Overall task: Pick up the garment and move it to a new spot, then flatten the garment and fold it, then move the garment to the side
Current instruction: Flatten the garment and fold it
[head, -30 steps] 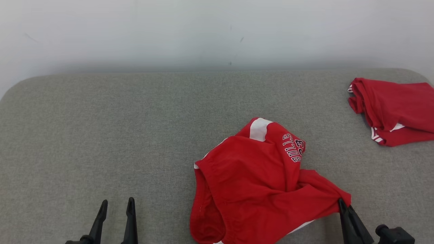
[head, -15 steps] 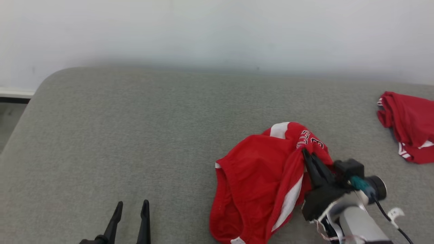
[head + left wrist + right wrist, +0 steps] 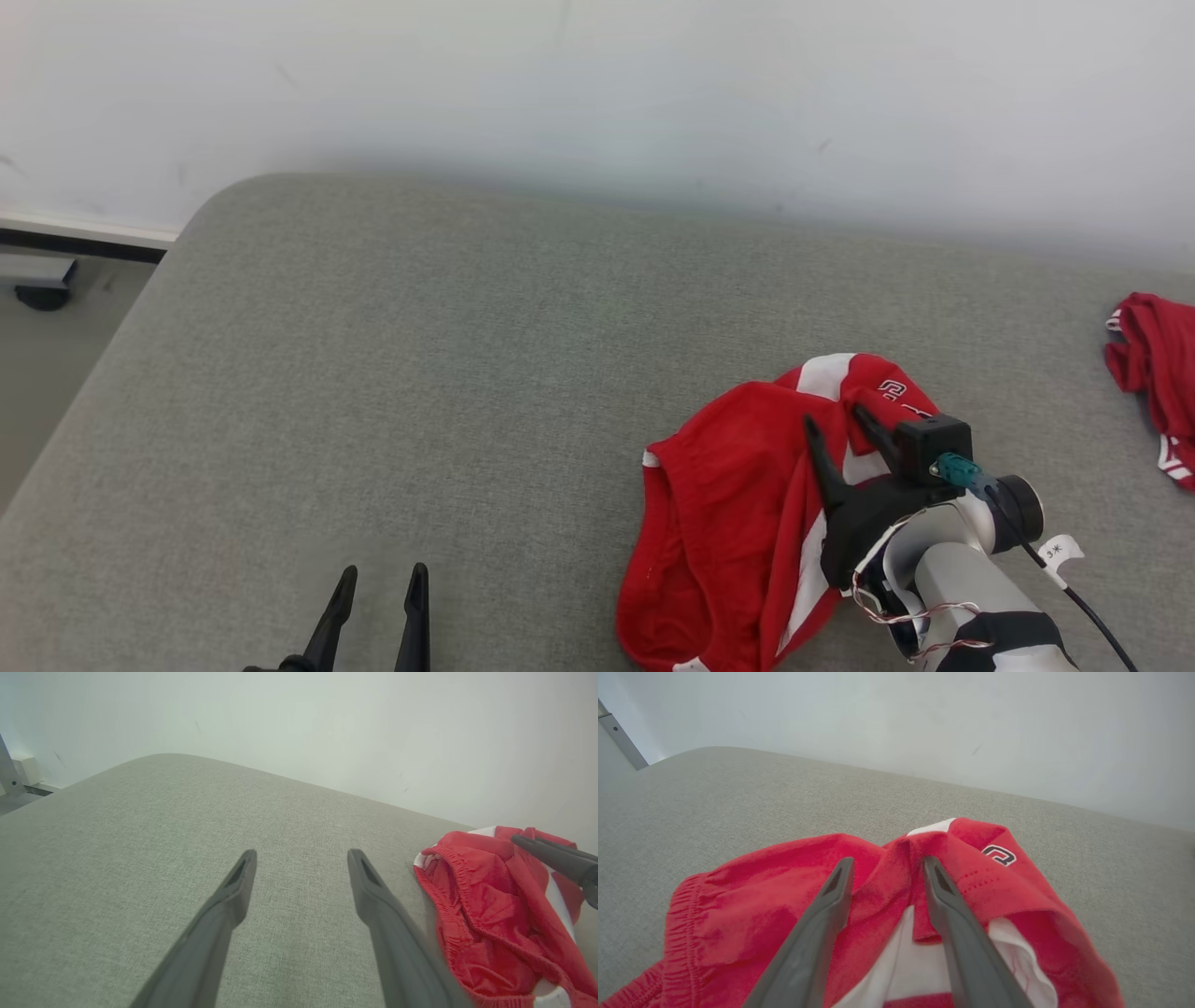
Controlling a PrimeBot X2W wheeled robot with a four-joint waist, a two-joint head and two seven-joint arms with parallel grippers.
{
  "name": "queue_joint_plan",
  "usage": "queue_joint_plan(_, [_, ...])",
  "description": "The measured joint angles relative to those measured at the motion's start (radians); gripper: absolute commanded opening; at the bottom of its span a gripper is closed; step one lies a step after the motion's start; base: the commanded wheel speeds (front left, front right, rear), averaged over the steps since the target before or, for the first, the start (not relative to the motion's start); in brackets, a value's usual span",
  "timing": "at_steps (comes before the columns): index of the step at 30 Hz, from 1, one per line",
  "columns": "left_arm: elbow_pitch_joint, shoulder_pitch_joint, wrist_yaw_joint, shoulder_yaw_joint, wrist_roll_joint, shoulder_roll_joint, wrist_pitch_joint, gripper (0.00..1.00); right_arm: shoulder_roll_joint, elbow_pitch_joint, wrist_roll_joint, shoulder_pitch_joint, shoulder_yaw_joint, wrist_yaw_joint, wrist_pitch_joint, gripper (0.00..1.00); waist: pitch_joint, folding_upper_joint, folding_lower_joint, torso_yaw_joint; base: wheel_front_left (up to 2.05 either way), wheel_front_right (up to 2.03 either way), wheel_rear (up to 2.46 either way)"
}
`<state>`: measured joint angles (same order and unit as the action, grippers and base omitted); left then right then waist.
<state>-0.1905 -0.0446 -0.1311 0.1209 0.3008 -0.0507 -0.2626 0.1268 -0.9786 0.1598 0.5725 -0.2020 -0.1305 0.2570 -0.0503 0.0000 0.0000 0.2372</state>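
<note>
The right gripper [image 3: 833,416] is hanging low over the garment [image 3: 728,504], its 2 dark fingers standing apart and pointing away from the robot. In the right wrist view a raised ridge of red cloth is running up between the 2 fingers. They are flanking it rather than pinching it, so the jaws are standing open with nothing clamped. Just beyond the right-hand fingertip a patch of black-and-white lettering [image 3: 999,855] is showing on the cloth. Between the fingers, nearer the wrist, a white panel [image 3: 901,961] is lying exposed. The garment is lying crumpled on the grey cushioned surface [image 3: 420,373], spreading under this gripper and out to its left, where the elastic waistband [image 3: 679,924] is bunching.

The left gripper [image 3: 385,569] is poised over bare cushion, well to the left of the garment, its 2 fingers spread wide and holding nothing. In its wrist view the garment is lying off to its right, and the right gripper's fingers are reaching in over the cloth from that side.

Far to the right of the right gripper a second red garment [image 3: 1158,383] is lying on the same surface, well apart from the first. Ahead of both grippers a pale wall [image 3: 597,84] is rising behind the surface.
</note>
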Motion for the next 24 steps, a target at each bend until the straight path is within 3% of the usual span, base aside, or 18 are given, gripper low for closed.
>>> queue_joint_plan(3, [0.0,-0.003,0.0,0.001,-0.001,0.0,0.0,1.0,-0.005,0.042,0.026,-0.008,-0.009,0.0,0.003,1.0,0.009,0.0001,0.0001,-0.018,0.0,0.0,0.0])
queue_joint_plan(13, [0.007,-0.016,0.0,0.011,-0.01,0.0,0.0,1.0,0.025,0.407,0.063,-0.2,0.029,0.0,0.004,1.0,0.039,0.0,0.0,-0.095,0.0,0.0,0.0])
queue_joint_plan(18, [0.02,-0.017,0.0,0.028,-0.019,0.0,0.0,1.0,0.044,0.587,0.067,-0.373,0.123,0.0,0.004,1.0,0.054,0.0,0.0,-0.119,0.0,0.0,0.0])
queue_joint_plan(24, [0.034,-0.038,0.0,0.042,-0.035,0.0,0.0,1.0,0.0,0.711,0.049,-0.556,0.247,0.0,0.004,1.0,0.059,0.0,0.0,-0.129,0.0,0.0,0.0])
